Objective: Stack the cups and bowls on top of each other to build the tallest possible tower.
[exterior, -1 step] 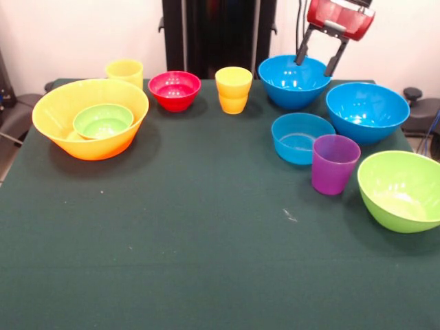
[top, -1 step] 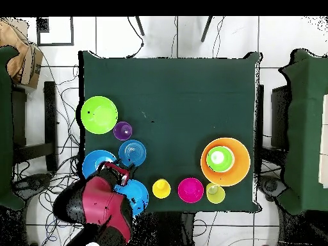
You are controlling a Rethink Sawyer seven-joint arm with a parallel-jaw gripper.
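**Over the far blue bowl, an empty gripper is hanging with fingers apart**

Across the green table (exterior, -1 step: 206, 227), the widest piece, an orange-yellow bowl (exterior, -1 step: 65, 113), is sitting at one end with a small green bowl (exterior, -1 step: 103, 121) nested inside it, the only stacking on show so far and, by the look of it, the base of the tower. At the other end the large bowls are clustering: a lime green bowl (exterior, -1 step: 401, 190) nearest the camera's side, a blue bowl (exterior, -1 step: 367, 111) behind it, and a second blue bowl (exterior, -1 step: 293, 80) at the back.

That back bowl is the one the red and black arm's gripper (exterior, -1 step: 320, 60) is hanging over. Its two dark fingers (exterior, -1 step: 303, 48) are standing apart with nothing between them, their tips reaching roughly the level of the bowl's far rim in the front view. The overhead view is placing the tips between the two large blue bowls, so which one sits truly beneath is hard to call. Either way the likely target is lying straight below, while the tower base is waiting well apart, clear across the table.

Smaller pieces are filling the gap: a shallow blue bowl (exterior, -1 step: 301, 137), a red bowl (exterior, -1 step: 174, 90), a purple cup (exterior, -1 step: 335, 163) touching or just beside the shallow bowl, and two yellow cups (exterior, -1 step: 234, 89) (exterior, -1 step: 124, 71).
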